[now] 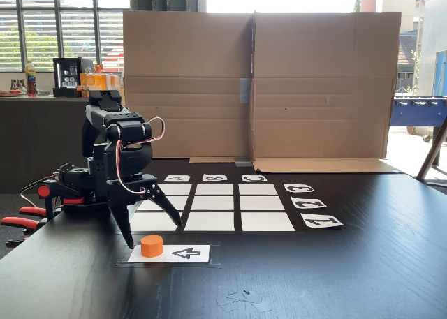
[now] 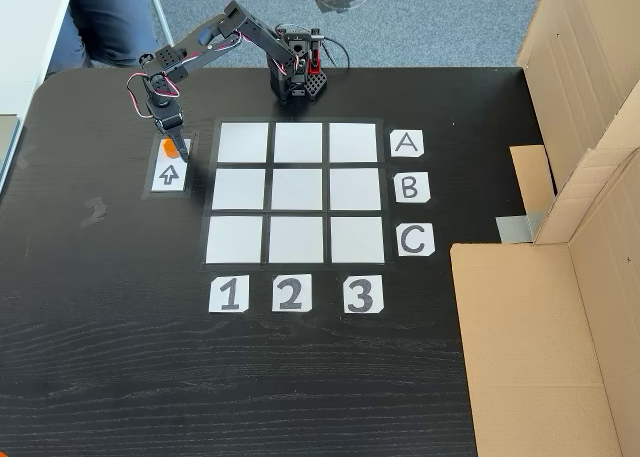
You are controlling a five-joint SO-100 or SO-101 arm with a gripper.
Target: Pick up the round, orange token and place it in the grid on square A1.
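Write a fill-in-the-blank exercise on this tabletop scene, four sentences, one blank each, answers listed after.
1. The token rests on the card printed with a black ____.
2. The grid has ____ white cells.
3. The gripper hangs above the token with its fingers spread ____.
4. In the view from above, square A1 is the grid cell ____ to the token.

Answers: arrow; nine; open; nearest

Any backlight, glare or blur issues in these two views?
In a fixed view the windows behind the cardboard are blown out and backlit, so the arm reads dark, though the token stays crisp. In a fixed view from above, light is even, with soft sheen on the table; the claw is small.
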